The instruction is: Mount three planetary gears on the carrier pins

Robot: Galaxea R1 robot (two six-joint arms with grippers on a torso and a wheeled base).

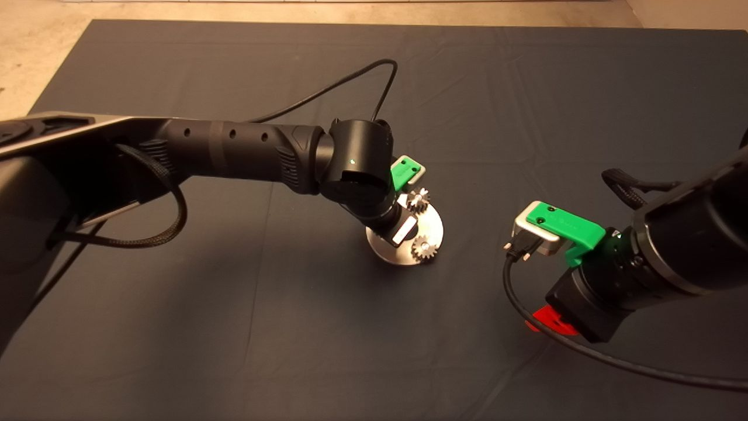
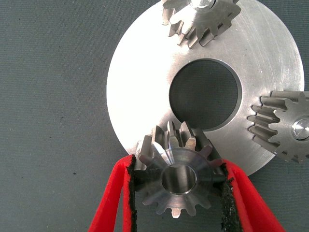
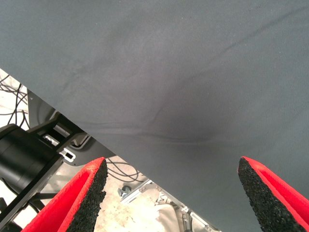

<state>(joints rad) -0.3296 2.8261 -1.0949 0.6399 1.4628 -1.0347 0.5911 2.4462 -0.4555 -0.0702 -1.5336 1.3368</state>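
My left gripper (image 2: 178,165) is shut on a shiny planetary gear (image 2: 179,178) and holds it over the near rim of the round silver disc (image 2: 140,87), beside its large centre hole. Two more gears (image 2: 202,21) (image 2: 285,126) sit on carrier pins, whose silver tops (image 2: 301,129) show through the gear holes. The third pin is hidden under the held gear. In the head view the left wrist (image 1: 359,169) covers the fingers; the disc (image 1: 433,225) and two seated gears (image 1: 418,200) (image 1: 422,248) show beside it. My right gripper (image 3: 171,169) is open and empty.
The right arm (image 1: 643,263) hovers to the right of the disc, its red fingers (image 1: 552,324) near the mat's front edge. Its wrist view shows the mat's edge with cables and floor (image 3: 29,111) beyond. A black cable (image 1: 350,82) loops above the left arm.
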